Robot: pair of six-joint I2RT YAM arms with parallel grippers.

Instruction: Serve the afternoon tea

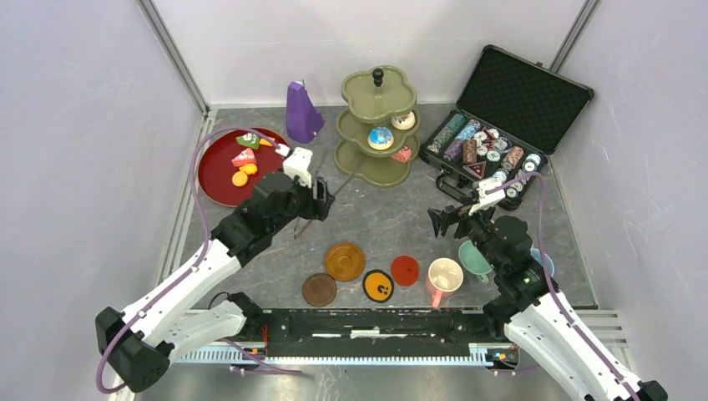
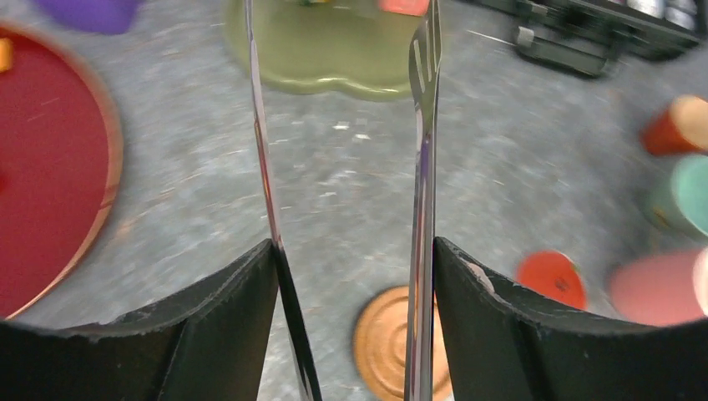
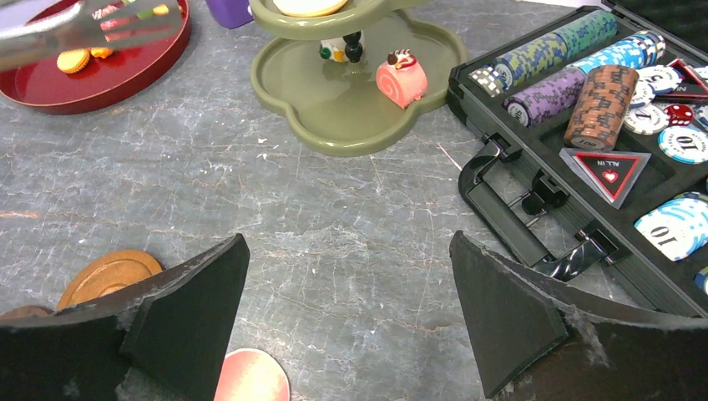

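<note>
- Grey marbled tabletop [image 1: 384, 221] carried the olive-green three-tier stand [image 1: 377, 125], a pink roll cake [image 3: 402, 79] on its bottom tier.
- My left fingers [image 2: 209, 334] clamped silver metal tongs [image 2: 422, 167].
- My right fingers [image 3: 518, 317] stood wide, empty.

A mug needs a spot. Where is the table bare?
Bare grey tabletop lies between the olive-green three-tier stand, the open black chip case and the round coasters. Metal tongs in the left pincer poke into its left side. Crowded: the near edge, with coasters and coloured mugs.

An open black case [image 1: 524, 96] of striped poker chips [image 1: 470, 151] stands right of a purple pyramid [image 1: 302, 113]
</note>
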